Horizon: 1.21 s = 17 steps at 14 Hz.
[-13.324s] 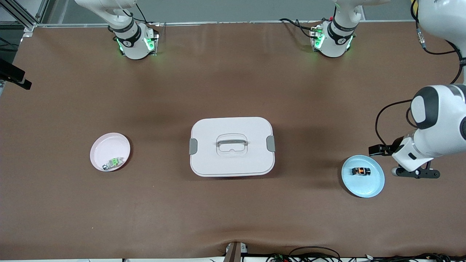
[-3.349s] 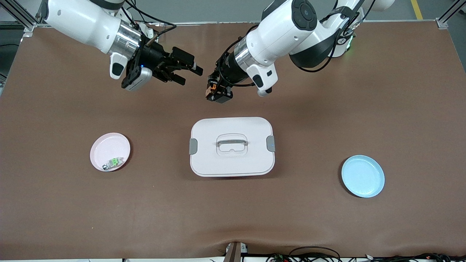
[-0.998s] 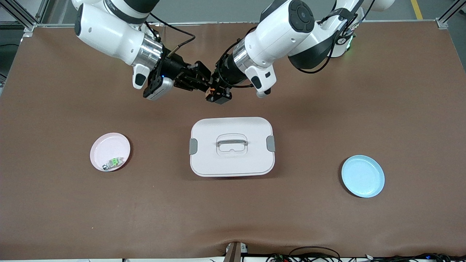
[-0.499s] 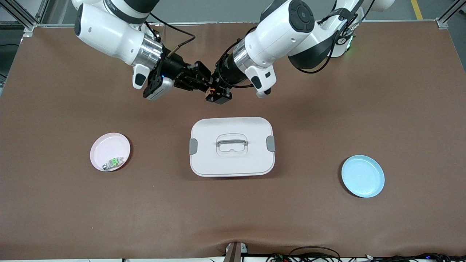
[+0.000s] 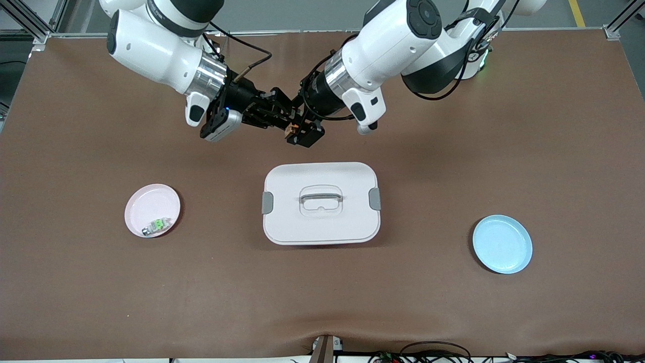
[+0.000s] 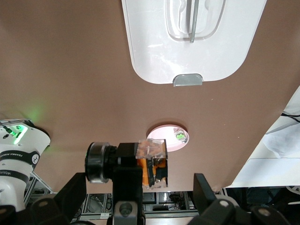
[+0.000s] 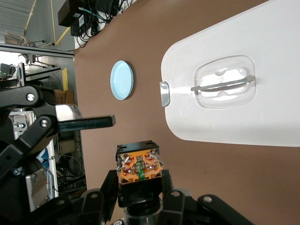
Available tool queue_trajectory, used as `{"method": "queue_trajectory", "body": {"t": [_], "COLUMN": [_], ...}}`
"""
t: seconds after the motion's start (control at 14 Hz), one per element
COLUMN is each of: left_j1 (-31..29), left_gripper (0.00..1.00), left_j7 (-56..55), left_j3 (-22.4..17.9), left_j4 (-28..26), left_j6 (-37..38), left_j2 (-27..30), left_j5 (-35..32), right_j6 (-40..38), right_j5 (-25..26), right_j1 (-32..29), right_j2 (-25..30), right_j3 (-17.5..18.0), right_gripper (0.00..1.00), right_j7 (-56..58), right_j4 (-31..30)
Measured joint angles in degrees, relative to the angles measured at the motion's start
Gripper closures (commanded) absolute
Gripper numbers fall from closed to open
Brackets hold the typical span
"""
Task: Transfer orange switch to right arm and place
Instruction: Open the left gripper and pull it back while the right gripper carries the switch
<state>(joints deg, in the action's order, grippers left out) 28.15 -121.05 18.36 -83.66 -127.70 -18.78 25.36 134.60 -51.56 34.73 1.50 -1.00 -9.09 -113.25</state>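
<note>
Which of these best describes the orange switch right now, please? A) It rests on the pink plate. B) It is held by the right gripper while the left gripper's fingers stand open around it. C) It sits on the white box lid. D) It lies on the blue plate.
B: the right gripper is shut on the orange switch, and the left gripper is spread clear of it.

Green-and-white part (image 5: 157,224) too small

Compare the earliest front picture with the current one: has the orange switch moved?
Yes. The orange switch has left the blue plate and is now held in the air by the right gripper, above the table beside the white lidded box.
</note>
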Motion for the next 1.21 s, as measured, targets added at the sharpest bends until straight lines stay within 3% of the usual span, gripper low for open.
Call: {"method": "queue_trajectory", "body": {"t": [0.36, 0.5, 0.78, 1.21], "left_j1": [-0.55, -0.76, -2.77, -6.14], "left_gripper": [0.00, 0.00, 0.00, 0.00], "left_j7": [0.10, 0.10, 0.07, 0.08], "left_j3": [-0.14, -0.36, -0.63, -0.73], "left_j4": [0.22, 0.22, 0.22, 0.20], "left_j6": [0.22, 1.04, 2.31, 6.94], "left_j2": [0.12, 0.23, 0.26, 0.30], "left_j5": [-4.28, -5.84, -9.07, -14.57], "right_j6": [-2.62, -6.38, -14.20, -23.37], "right_j5": [0.19, 2.63, 14.91, 31.13], "right_j1": [-1.22, -3.47, -8.55, -19.90], "right_j2": [-0.24, -0.23, -0.18, 0.41], "right_j3": [-0.90, -1.19, -1.34, -1.78], "right_gripper": [1.00, 1.00, 1.00, 1.00], "right_j7": [10.87, 14.50, 20.87, 46.90], "right_j4": [-1.81, -2.42, -2.68, -2.82]}}
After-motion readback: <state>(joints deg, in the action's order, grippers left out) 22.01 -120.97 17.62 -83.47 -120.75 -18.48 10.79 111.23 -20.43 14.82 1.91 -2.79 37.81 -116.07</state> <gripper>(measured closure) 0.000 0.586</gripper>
